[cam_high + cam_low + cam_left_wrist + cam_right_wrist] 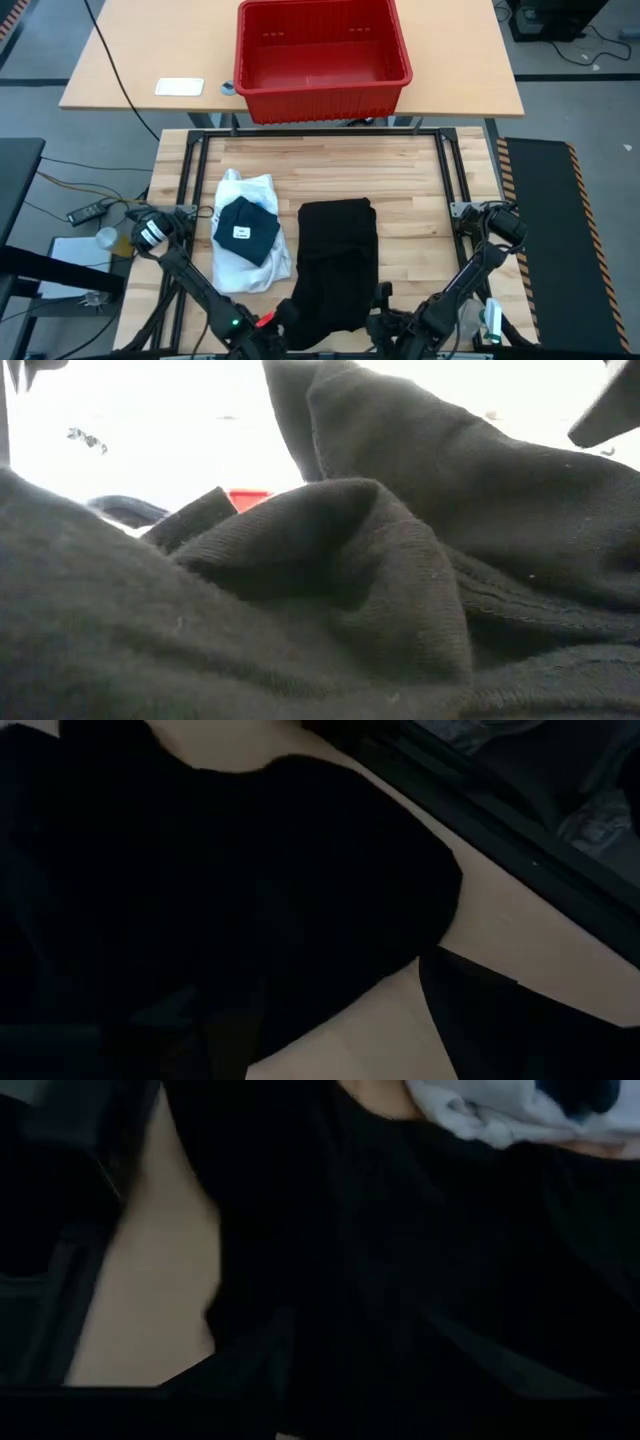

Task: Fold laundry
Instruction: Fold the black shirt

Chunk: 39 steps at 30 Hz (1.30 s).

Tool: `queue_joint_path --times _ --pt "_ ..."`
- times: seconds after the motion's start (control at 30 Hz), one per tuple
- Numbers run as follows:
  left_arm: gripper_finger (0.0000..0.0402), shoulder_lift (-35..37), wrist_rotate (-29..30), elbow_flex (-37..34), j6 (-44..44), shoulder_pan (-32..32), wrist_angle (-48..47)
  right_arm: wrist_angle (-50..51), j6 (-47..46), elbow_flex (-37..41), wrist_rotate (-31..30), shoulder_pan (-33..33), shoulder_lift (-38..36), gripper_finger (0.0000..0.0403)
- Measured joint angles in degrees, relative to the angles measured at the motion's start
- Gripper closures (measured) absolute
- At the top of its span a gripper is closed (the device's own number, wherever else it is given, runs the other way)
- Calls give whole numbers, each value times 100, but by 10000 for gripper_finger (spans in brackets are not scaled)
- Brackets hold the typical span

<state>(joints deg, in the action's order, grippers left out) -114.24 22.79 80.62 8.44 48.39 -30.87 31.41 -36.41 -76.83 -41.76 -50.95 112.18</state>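
On the table [400, 170], the large garment [338, 262] lies near centre, reaching toward six o'clock. At its nine o'clock, just beside it, the shirt [250, 190] carries a smaller folded piece [247, 230] on top. At twelve o'clock the crate [322, 90] sits on a separate table [120, 70], well apart.

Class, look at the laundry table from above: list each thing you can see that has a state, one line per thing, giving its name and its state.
Black trousers: folded into a long strip, lying flat on the table, near end bunched.
White shirt: folded, lying flat left of the trousers.
Small black garment: folded, resting on the white shirt, label up.
Red crate: upright, nothing visible inside.
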Motion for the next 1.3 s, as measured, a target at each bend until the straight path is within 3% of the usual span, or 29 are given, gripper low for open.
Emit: queue_joint_path --times 0.33,0.5,0.6,0.7,0.87,1.17,1.3 --pt "136 -34 224 -2 746 47 -16 -95 -289 71 136 14 6 159" --pt "136 -395 242 -13 1300 81 -39 -187 -307 71 134 14 7 157" --pt "136 -515 714 -9 1666 169 119 -242 -304 69 120 14 4 160" --pt "144 -531 685 -7 1493 121 180 -299 -303 69 111 14 5 160" --pt "201 -539 533 -11 926 54 238 -373 -301 69 111 14 4 160" --pt "374 -551 53 -13 467 -147 481 -635 -247 67 151 17 4 161" --pt "394 -453 155 -17 307 -141 426 -330 -76 -131 275 -23 -77 164"
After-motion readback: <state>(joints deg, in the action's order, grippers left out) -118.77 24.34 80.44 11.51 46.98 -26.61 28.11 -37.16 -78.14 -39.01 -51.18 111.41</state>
